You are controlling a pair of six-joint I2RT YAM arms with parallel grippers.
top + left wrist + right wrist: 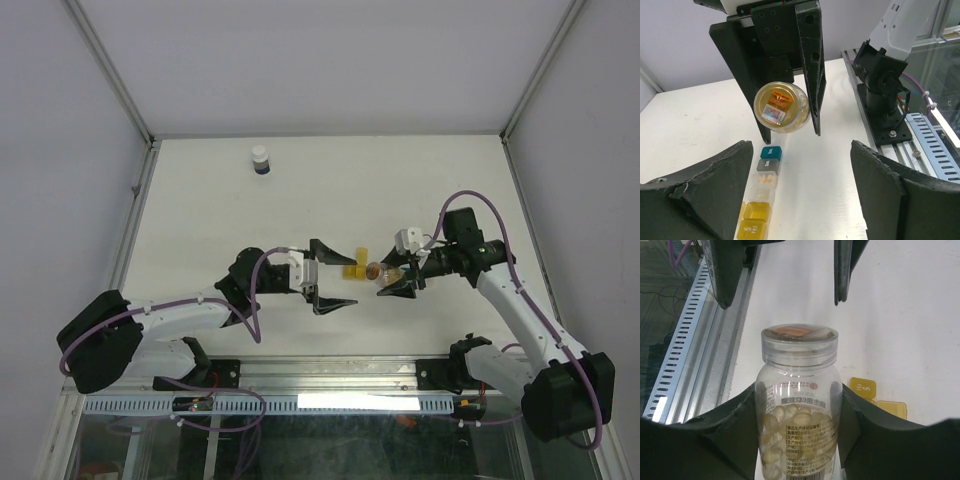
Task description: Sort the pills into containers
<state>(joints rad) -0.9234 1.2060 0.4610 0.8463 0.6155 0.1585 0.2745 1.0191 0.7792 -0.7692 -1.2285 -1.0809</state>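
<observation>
A clear pill bottle [380, 271] lies level above the table, and my right gripper [393, 275] is shut on its body. Its clear cap [800, 342] is on and points at my left gripper [351, 282]. Pale pills [790, 432] fill the lower part. My left gripper [801, 165] is open with nothing between its fingers, a short way from the cap. Under the bottle lies the row of containers [763, 192]: a teal one [771, 152], a grey one, clear ones holding a few pills [765, 177], and yellow ones [752, 220]. The top view shows only the yellow end [356, 262] and a bit of the teal one.
A small white bottle with a dark blue band [260, 160] stands at the far left of the table. A metal rail [920, 135] and the arm bases run along the near edge. White walls enclose the table on three sides.
</observation>
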